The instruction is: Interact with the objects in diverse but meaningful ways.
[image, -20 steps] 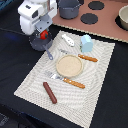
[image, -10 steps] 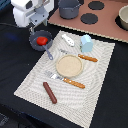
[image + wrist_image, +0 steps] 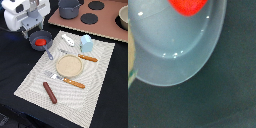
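Observation:
The grey long-handled saucepan [image 3: 36,37] sits on the black table, off the mat's corner at the exterior view's left. The red tomato [image 3: 40,43] lies inside it, and both fill the wrist view: pan [image 3: 178,55], tomato [image 3: 188,6]. My gripper [image 3: 31,31] hangs just above the pan's far rim with its fingers apart, holding nothing. The small white bottle-like piece [image 3: 68,40] and the pale blue-white cup [image 3: 87,42] are on the mat's far edge. The brown sausage [image 3: 50,92] lies on the mat's near part.
A round tan plate [image 3: 69,65] sits mid-mat between an orange-handled knife [image 3: 88,58] and fork [image 3: 68,80]. A toy stove [image 3: 107,22] with a dark pot [image 3: 70,7] stands behind the mat.
My gripper has risen a little and drifted toward the exterior view's left. The tomato stays in the saucepan.

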